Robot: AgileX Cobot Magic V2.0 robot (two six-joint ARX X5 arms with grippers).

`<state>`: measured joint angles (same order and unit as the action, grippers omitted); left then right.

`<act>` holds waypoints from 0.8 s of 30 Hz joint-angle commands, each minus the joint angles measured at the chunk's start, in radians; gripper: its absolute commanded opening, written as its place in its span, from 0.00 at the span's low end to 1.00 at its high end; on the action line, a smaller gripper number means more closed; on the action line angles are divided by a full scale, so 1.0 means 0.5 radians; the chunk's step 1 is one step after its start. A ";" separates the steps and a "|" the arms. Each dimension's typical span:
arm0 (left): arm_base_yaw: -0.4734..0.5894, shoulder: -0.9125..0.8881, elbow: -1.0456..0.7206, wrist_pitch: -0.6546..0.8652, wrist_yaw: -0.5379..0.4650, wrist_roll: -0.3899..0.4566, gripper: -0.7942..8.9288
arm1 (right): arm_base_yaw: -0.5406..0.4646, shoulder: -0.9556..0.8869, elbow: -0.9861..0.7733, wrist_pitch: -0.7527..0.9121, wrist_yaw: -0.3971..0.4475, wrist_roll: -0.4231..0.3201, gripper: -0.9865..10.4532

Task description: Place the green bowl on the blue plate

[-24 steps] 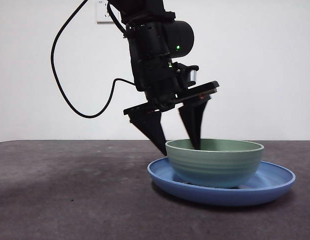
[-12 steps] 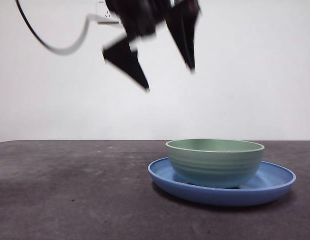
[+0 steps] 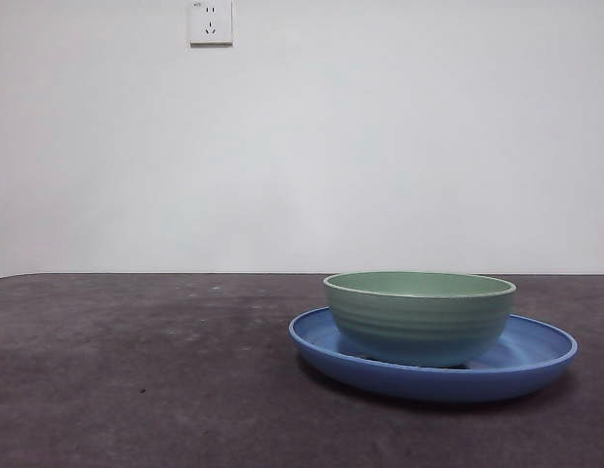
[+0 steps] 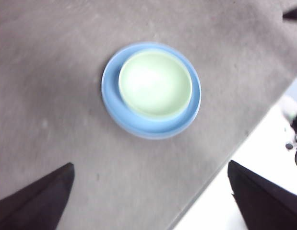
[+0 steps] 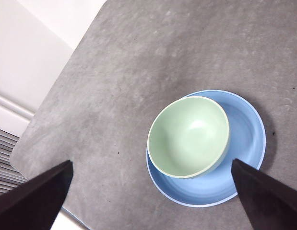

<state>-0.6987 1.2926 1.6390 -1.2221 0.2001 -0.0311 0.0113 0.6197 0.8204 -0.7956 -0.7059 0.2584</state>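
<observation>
Front view: bowl (image 3: 419, 317) sat upright inside plate (image 3: 536, 359) on the bench (image 3: 136, 370), off-centre in it; no arm in sight. Looked rigid, glossy, likely slick; the rim would be the place to pinch.

Left wrist view: left claw (image 4: 148, 191) high over the bench, spread wide, empty.

Right wrist view: right claw (image 5: 153, 191) likewise high, wide apart, empty, plate near a bench edge.

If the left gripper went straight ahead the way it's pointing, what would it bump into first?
Probably the bare grey table. The left gripper is open and hangs high above it; the green bowl on the blue plate sits about on the midline between its jaws. Depth is hard to judge, so the plate's rim is possible.
</observation>
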 commanded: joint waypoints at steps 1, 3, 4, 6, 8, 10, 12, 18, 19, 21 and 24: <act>0.002 -0.208 -0.166 0.082 0.002 0.039 0.66 | -0.001 0.008 0.034 0.016 -0.003 -0.025 0.57; 0.012 -0.375 -0.301 0.147 0.002 0.039 0.66 | -0.001 0.008 0.034 0.014 -0.003 -0.025 0.57; 0.015 -0.461 -0.375 0.184 0.002 0.040 0.66 | -0.001 0.008 0.034 0.013 -0.003 -0.025 0.57; 0.015 -0.632 -0.524 0.255 0.002 0.039 0.66 | -0.001 0.008 0.034 0.012 -0.003 -0.025 0.57; 0.015 -0.784 -0.671 0.307 0.002 0.037 0.66 | -0.001 0.008 0.034 0.012 -0.003 -0.025 0.57; 0.015 -0.933 -0.822 0.346 0.003 0.037 0.66 | -0.001 0.008 0.034 0.011 -0.003 -0.026 0.57; 0.015 -1.076 -0.969 0.381 0.005 0.037 0.66 | -0.001 0.008 0.034 0.008 -0.003 -0.026 0.57; 0.015 -1.441 -1.302 0.410 0.015 -0.021 0.66 | -0.001 0.009 0.034 -0.042 -0.002 -0.060 0.57; 0.015 -1.482 -1.330 0.387 0.016 -0.040 0.66 | -0.001 0.010 0.034 -0.056 -0.002 -0.072 0.57; 0.015 -1.540 -1.359 0.337 0.018 -0.076 0.66 | -0.001 0.012 0.034 -0.081 -0.002 -0.076 0.57; 0.015 -1.587 -1.360 0.287 0.077 -0.084 0.66 | -0.001 0.013 0.034 -0.120 -0.002 -0.077 0.57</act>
<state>-0.6872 0.4961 0.9524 -1.0851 0.2260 -0.0624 0.0113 0.6197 0.8204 -0.8608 -0.7055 0.2356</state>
